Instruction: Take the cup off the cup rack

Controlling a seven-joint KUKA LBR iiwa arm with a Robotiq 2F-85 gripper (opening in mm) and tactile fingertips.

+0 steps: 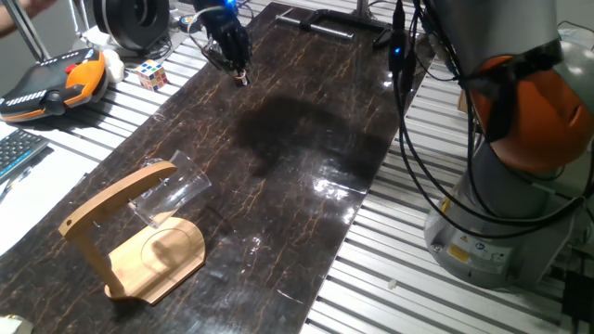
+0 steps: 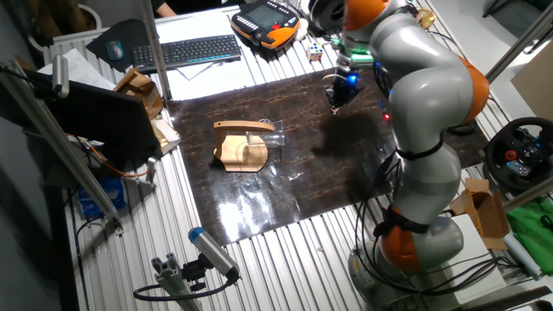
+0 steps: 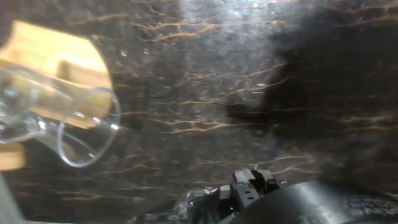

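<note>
The cup rack (image 1: pixel 139 246) is a light wooden stand with an arched arm, at the near left of the dark marbled mat (image 1: pixel 297 158). The clear glass cup (image 1: pixel 172 192) hangs tilted on the tip of the arm, mouth pointing away from the rack. Rack (image 2: pixel 240 149) and cup (image 2: pixel 263 130) also show in the other fixed view. My gripper (image 1: pixel 240 76) hovers over the far end of the mat, well away from the rack, with its fingers together and empty. In the hand view the cup (image 3: pixel 68 121) and the rack (image 3: pixel 59 59) are at the left and the fingertips (image 3: pixel 249 182) at the bottom.
A Rubik's cube (image 1: pixel 153 74) and an orange teach pendant (image 1: pixel 51 83) lie left of the mat. A keyboard (image 2: pixel 186 50) is nearer the front. Black cables (image 1: pixel 408 121) hang by the robot base (image 1: pixel 506 195) on the right. A black metal bracket (image 1: pixel 325 20) lies at the mat's far end.
</note>
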